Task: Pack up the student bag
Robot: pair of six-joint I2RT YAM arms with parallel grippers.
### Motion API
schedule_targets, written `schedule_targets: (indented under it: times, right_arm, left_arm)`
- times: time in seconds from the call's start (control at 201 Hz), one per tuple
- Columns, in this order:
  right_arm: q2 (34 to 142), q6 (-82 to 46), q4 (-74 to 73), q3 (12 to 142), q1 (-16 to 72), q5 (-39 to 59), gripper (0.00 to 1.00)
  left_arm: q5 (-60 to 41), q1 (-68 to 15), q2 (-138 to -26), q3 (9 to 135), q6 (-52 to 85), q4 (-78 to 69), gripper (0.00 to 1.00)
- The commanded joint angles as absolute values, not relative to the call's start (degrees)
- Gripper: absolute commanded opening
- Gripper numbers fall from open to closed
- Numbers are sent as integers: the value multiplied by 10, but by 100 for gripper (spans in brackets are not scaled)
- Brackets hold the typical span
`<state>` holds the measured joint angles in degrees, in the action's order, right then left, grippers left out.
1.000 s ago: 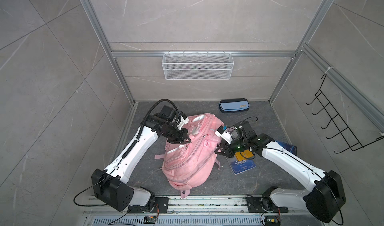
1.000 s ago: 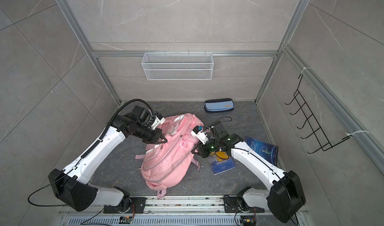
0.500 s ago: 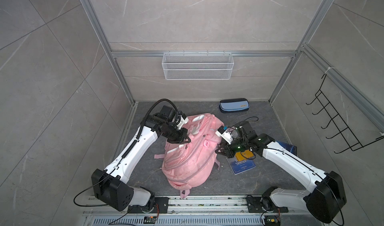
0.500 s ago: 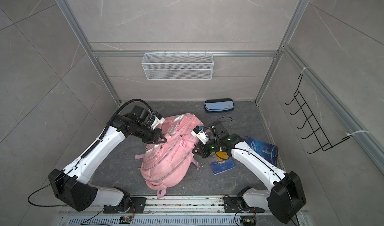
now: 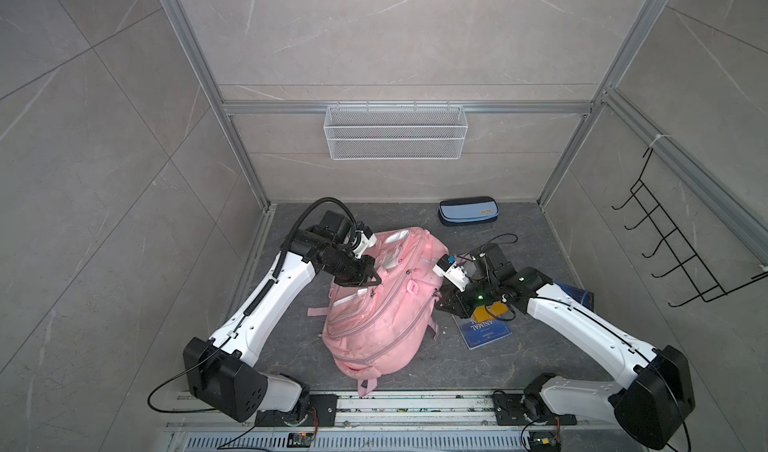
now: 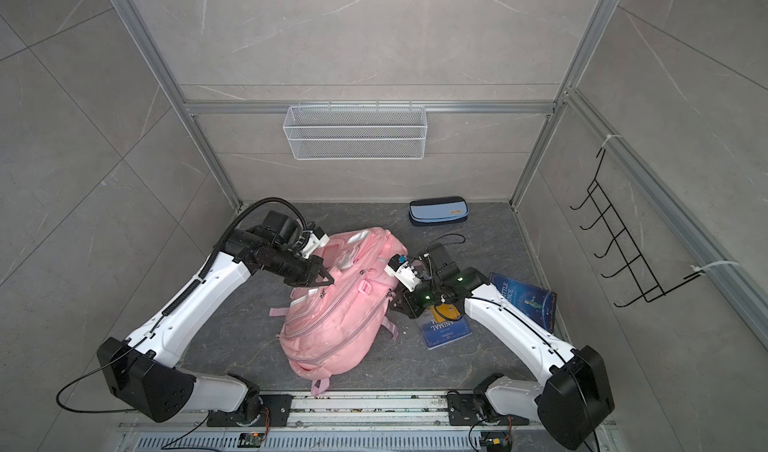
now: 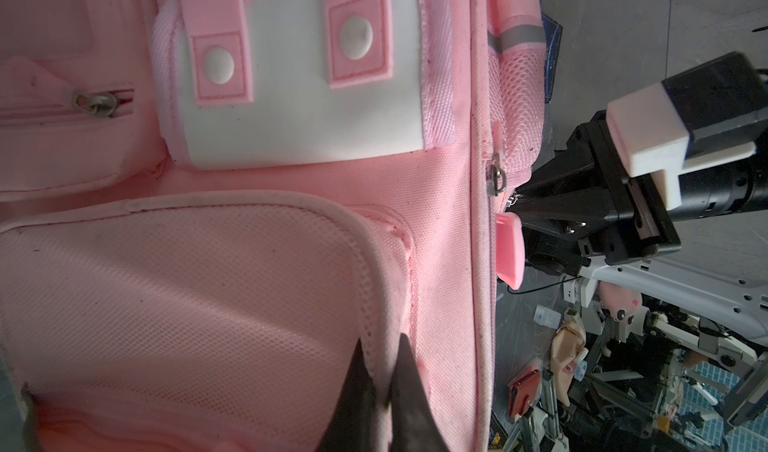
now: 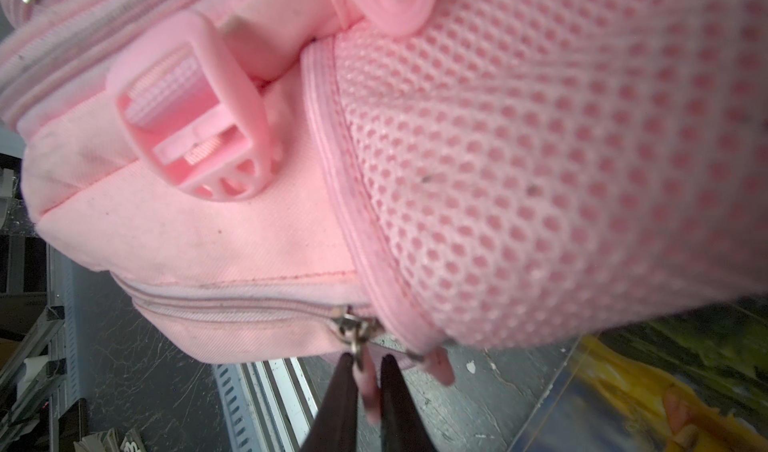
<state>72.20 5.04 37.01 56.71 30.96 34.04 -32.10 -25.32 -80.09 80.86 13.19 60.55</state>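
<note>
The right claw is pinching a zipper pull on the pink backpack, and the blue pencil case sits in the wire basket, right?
Not quite: both top views show the blue pencil case on the floor below the wire basket, not in it. The right gripper does pinch a zipper pull on the pink backpack.

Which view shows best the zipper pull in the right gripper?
Right wrist view: the zipper pull is close, clamped in the right gripper. The left wrist view shows only a speck at the bag edge; both top views hide it.
</note>
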Motion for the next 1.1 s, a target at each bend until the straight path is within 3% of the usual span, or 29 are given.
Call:
schedule_targets:
  times: [0.0,0.065,0.239,0.448,0.792,1.091]
  right_arm:
    - [724,46,355,576,310,343,7]
    - [723,46,353,576,310,341,0]
    - [692,55,369,568,310,274,0]
    - [676,103,413,575,337,165,0]
    - [731,107,383,576,423,137,0]
    - [799,87,322,606,501,134,0]
  left_arm:
    - [-375,-249,-794,824,116,565,0]
    - [-373,-249,-794,824,116,566,0]
    - [-340,-246,-803,823,141,560,0]
    - [-267,-241,-839,848,266,491,0]
    - [-238,-245,-861,824,500,318,0]
    - [-191,-252,-854,787,561,272,0]
